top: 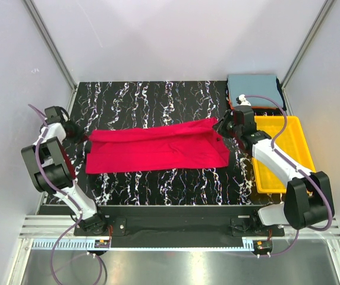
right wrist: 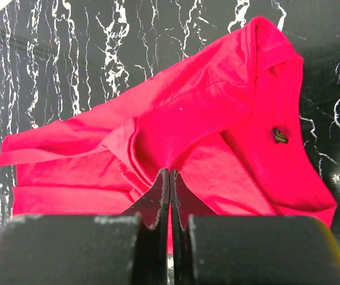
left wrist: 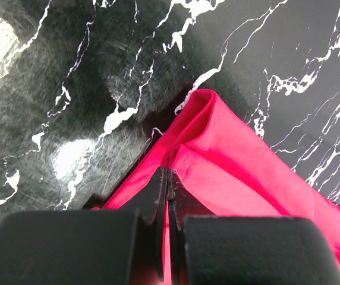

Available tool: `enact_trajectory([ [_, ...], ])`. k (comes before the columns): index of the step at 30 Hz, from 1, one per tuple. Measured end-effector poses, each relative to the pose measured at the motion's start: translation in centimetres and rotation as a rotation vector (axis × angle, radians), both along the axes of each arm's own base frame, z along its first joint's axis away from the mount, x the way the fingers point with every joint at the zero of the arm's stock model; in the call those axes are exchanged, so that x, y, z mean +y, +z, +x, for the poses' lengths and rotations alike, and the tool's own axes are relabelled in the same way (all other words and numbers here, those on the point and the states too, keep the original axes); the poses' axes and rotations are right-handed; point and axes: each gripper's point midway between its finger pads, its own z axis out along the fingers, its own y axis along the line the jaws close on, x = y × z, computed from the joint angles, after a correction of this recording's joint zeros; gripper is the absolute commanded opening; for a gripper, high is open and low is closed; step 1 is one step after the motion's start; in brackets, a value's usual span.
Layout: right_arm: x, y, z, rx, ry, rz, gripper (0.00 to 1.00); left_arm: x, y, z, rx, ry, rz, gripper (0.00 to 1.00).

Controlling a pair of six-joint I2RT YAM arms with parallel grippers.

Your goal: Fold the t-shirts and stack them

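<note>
- Red t-shirt (top: 158, 151) lies mid-desk as a long band running 9 to 3 o'clock, already doubled lengthwise. The far edge looks raised and taut, the near part lies flat on the desk (top: 158, 98).
- Left jaws, on the left arm (top: 48, 160): pressed together and pinching the shirt's 9 o'clock end. The left wrist view shows red cloth squeezed in the slit between them.
- Right jaws, on the right arm (top: 277, 159): pressed together and pinching the 3 o'clock end, with red cloth between the tips. A small dark label (right wrist: 280, 135) sits on the cloth just right of the grip.
- The stack sits in the 1 o'clock corner: a folded grey-blue shirt (top: 253, 89) on top, with a thin orange edge (top: 265, 107) showing under it.
- Yellow tray (top: 298, 127) is at 3 o'clock, beside and partly under the right arm.
- Risk: both grips are thin corner pinches, so a hard or uneven pull could slip the cloth out and drop the fold.
- Risk: I can't tell how many layers each pinch holds. If only one layer is caught, the lower one would drag and the fold would open.
- Risk: one arm leading the other would skew the edges and leave a crooked fold.
- Risk: cloth near the right grip looks bunched, so creases could get folded in.
- Risk: the right arm is close to the tray and the stack, and a wide swing could knock either.
</note>
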Motion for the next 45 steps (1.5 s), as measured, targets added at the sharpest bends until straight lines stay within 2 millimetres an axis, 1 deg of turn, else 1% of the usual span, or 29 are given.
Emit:
enact_trajectory([
  [2,-0.1,0.2,-0.1,-0.010,0.009,-0.013,0.00,0.0,0.2,-0.1,0.001,-0.001,0.001,0.00],
  [7,-0.1,0.7,-0.8,-0.017,0.028,-0.021,0.00,0.2,1.3,-0.5,-0.017,-0.002,0.035,0.00],
  [9,0.0,0.5,-1.2,-0.013,0.039,-0.017,0.00,0.4,1.4,-0.7,-0.017,0.001,0.050,0.00],
  [16,0.8,-3.3,-4.0,0.083,0.089,-0.033,0.00,0.2,-0.1,-2.1,0.036,0.005,0.052,0.00],
  [19,1.0,-3.6,-4.4,0.097,0.105,-0.028,0.05,0.2,-0.4,-2.6,0.054,0.007,0.057,0.16],
  [20,1.1,-3.6,-4.4,0.097,0.108,-0.026,0.10,0.3,-0.5,-2.8,0.063,0.011,0.062,0.19],
  [22,1.0,-3.7,-4.5,0.101,0.108,-0.027,0.16,0.5,-0.6,-3.2,0.081,0.021,0.076,0.21],
  [23,1.0,-3.8,-4.6,0.106,0.108,-0.029,0.19,0.7,-0.4,-3.4,0.086,0.026,0.086,0.24],
  [24,0.9,-3.8,-4.8,0.113,0.107,-0.031,0.25,0.8,-0.2,-3.6,0.093,0.032,0.098,0.32],
  [26,0.8,-4.0,-5.2,0.127,0.108,-0.035,0.28,1.1,0.7,-4.0,0.089,0.042,0.123,0.32],
  [29,0.7,-4.3,-5.7,0.157,0.105,-0.037,0.31,0.7,2.9,-3.8,0.038,0.034,0.162,0.33],
  [31,0.7,-4.5,-6.1,0.178,0.105,-0.031,0.32,-0.6,4.0,-3.1,-0.003,-0.010,0.171,0.33],
  [33,0.8,-4.7,-6.3,0.194,0.107,-0.022,0.32,-2.7,4.3,-2.2,-0.029,-0.077,0.150,0.33],
  [34,0.9,-4.7,-6.3,0.200,0.108,-0.020,0.32,-3.5,4.1,-2.0,-0.031,-0.102,0.137,0.33],
  [36,1.3,-4.9,-5.7,0.217,0.113,-0.019,0.34,-5.4,3.1,-1.8,-0.014,-0.159,0.100,0.34],
  [37,1.6,-5.1,-5.2,0.225,0.117,-0.019,0.36,-5.8,2.5,-1.8,0.003,-0.174,0.087,0.39],
  [38,1.9,-5.2,-4.9,0.233,0.123,-0.019,0.37,-6.0,1.8,-1.9,0.024,-0.181,0.081,0.41],
  [41,2.9,-6.0,-4.0,0.265,0.169,-0.026,0.39,-5.6,0.2,-2.5,0.080,-0.174,0.081,0.49],
  [43,3.5,-6.5,-3.0,0.283,0.202,-0.037,0.40,-5.1,-0.5,-2.8,0.108,-0.164,0.094,0.50],
  [45,4.2,-6.9,-2.0,0.296,0.236,-0.047,0.42,-4.5,-0.9,-2.8,0.131,-0.153,0.104,0.47],
])
